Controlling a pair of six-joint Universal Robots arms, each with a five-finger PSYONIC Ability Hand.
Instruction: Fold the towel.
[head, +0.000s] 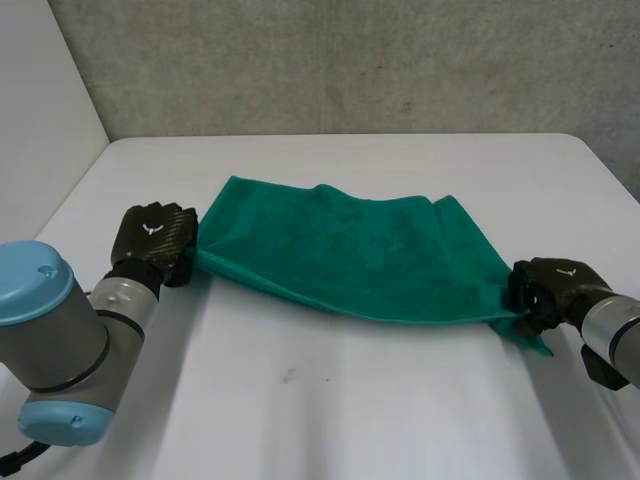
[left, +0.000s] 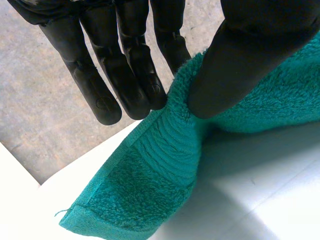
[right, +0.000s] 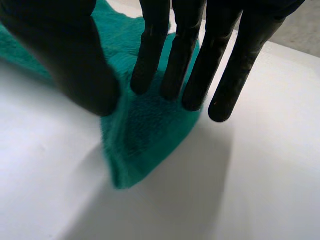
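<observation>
A green towel (head: 350, 250) stretches across the middle of the white table (head: 330, 410), sagging between my two hands. My left hand (head: 152, 240) is at the towel's left corner. In the left wrist view its thumb (left: 235, 65) and fingers (left: 125, 85) pinch the towel's edge (left: 150, 185), and the corner hangs below them. My right hand (head: 555, 285) is at the right corner. In the right wrist view the towel (right: 145, 145) passes between its thumb (right: 75, 65) and fingers (right: 190, 70), with a small corner tip drooping onto the table.
A grey wall (head: 350, 60) runs behind the table's far edge. Bare white tabletop lies in front of the towel, towards me, and beyond it.
</observation>
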